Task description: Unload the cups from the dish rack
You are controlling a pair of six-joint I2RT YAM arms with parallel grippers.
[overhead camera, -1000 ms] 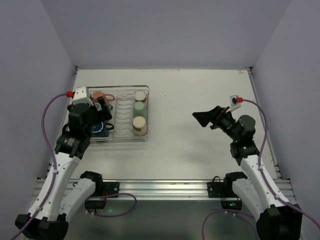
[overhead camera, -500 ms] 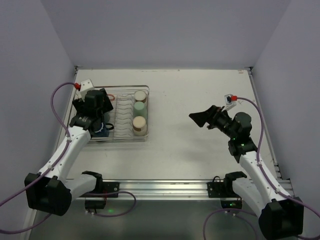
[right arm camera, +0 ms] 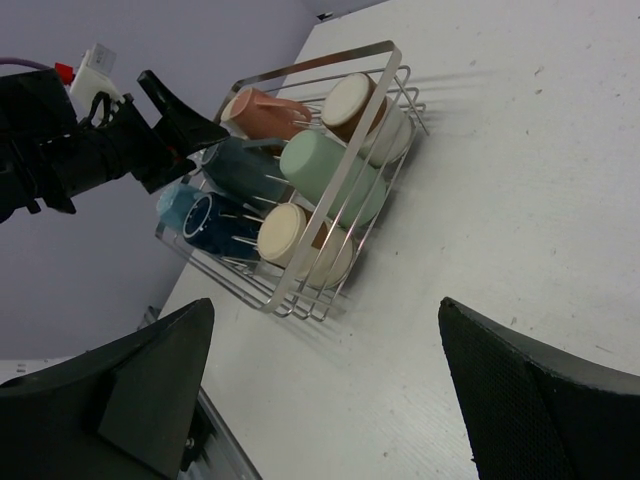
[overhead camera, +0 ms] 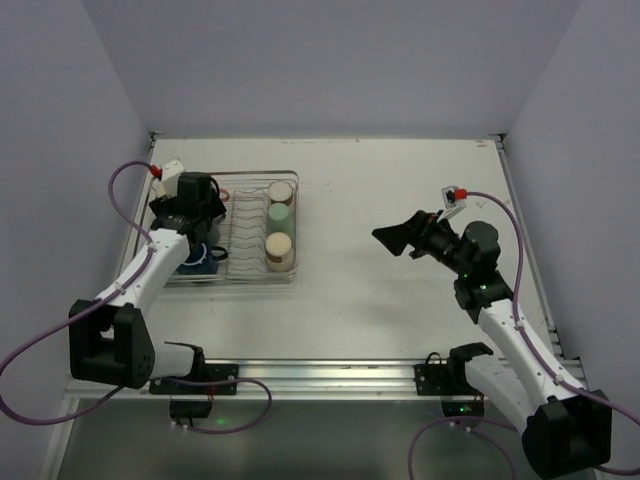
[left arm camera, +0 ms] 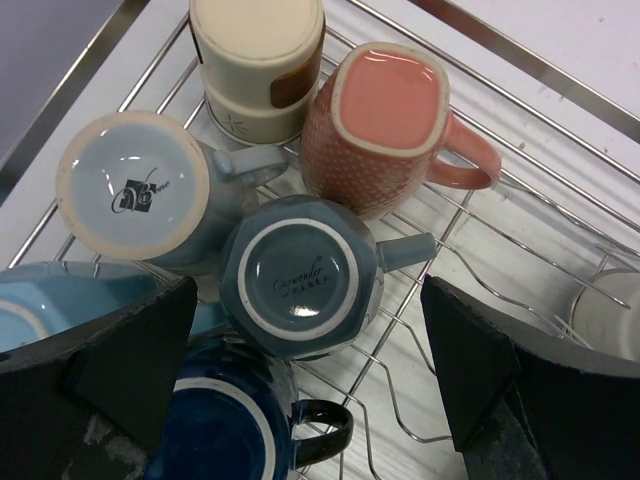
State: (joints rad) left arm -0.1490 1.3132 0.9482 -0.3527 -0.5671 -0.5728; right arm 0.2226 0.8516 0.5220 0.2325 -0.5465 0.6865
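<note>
Cups [left arm camera: 300, 275] in the dish rack [left arm camera: 520, 57] show printed base logos; left fingers [left arm camera: 110, 360] and right fingers [right arm camera: 130, 390] gape empty

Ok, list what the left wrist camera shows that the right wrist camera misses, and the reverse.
Left wrist only: the upturned bases of the grey-teal mug and light blue mug, each with a printed mark. Right wrist only: the pale green cup, the whole dish rack seen from the side, the left arm above it, and bare table. Both: the pink mug, the navy mug and the rack's wires.
</note>
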